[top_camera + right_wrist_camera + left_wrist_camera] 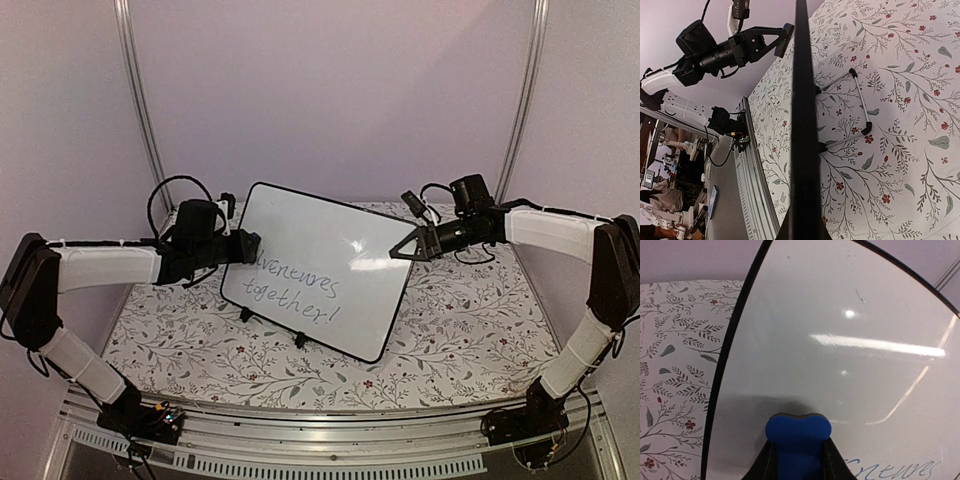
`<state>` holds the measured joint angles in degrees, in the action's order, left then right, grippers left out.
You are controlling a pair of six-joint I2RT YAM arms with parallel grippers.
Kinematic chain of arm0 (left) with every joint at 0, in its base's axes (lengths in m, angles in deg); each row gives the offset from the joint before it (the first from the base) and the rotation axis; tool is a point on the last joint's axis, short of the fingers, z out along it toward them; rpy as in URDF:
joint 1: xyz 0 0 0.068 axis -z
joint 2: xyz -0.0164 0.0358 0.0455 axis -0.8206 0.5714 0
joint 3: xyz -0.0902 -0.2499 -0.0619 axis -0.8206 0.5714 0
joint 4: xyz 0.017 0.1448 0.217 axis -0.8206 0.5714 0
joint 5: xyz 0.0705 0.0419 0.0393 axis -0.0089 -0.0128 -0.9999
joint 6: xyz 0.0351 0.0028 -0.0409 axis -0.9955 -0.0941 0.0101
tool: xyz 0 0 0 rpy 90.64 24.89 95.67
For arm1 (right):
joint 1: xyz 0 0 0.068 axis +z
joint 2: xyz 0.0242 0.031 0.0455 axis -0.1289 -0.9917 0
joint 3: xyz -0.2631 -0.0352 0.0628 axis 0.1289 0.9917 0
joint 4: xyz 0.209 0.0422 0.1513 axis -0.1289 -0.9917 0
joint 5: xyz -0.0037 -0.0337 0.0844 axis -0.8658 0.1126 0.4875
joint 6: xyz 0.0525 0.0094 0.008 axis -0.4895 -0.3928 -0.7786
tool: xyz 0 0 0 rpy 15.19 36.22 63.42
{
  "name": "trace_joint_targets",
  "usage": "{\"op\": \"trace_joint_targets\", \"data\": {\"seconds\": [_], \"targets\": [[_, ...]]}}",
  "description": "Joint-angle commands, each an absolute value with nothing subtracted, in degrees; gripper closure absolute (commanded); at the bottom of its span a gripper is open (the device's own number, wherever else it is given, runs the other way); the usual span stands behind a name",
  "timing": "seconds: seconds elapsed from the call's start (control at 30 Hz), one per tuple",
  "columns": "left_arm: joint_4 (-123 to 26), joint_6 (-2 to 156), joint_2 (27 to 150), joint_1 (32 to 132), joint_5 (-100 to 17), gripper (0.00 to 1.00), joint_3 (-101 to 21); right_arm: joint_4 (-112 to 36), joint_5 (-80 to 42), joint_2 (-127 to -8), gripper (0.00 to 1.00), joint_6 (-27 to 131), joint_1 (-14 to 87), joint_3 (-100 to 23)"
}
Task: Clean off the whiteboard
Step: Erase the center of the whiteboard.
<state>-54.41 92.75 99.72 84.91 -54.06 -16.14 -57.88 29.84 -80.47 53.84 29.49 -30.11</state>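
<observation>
A floral-patterned tabletop point(450, 330) carried the glossy white rectangular whiteboard with a thin black frame point(320, 250), which stood propped on small black feet point(299, 340) at the table's centre. The right gripper point(400, 253) was pinched on the board's right edge. The left gripper point(247, 245) was clamped around a small blue foam eraser point(798, 437), which pressed against the board near its left edge, just above lines of grey handwriting point(295, 290).
</observation>
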Motion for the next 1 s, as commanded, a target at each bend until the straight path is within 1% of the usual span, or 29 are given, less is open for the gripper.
{"op": "trace_joint_targets", "data": {"seconds": [0.0,0.27,0.47,0.63,0.73,0.97], "targets": [[-52.6,90.6,101.3,85.5,-54.0,1.0,-17.6,-58.1,31.4,-80.5,1.0,54.9,29.9,-29.6],[-49.1,95.3,102.1,87.0,-57.4,1.0,-8.5,-58.2,31.3,-80.7,1.0,54.8,30.2,-29.5],[-48.6,97.2,102.2,89.8,-58.1,1.0,-6.1,-58.1,31.2,-81.0,1.0,54.7,30.7,-29.7],[-48.6,96.9,102.4,90.7,-58.2,1.0,-8.7,-58.3,30.9,-80.8,1.0,54.7,30.9,-29.6],[-48.3,95.0,102.6,90.6,-60.3,1.0,-11.5,-58.3,30.9,-80.7,1.0,54.8,31.0,-29.4],[-48.8,91.2,106.0,86.6,-60.0,1.0,-20.5,-58.3,31.1,-81.1,1.0,54.8,31.1,-29.7]]}}
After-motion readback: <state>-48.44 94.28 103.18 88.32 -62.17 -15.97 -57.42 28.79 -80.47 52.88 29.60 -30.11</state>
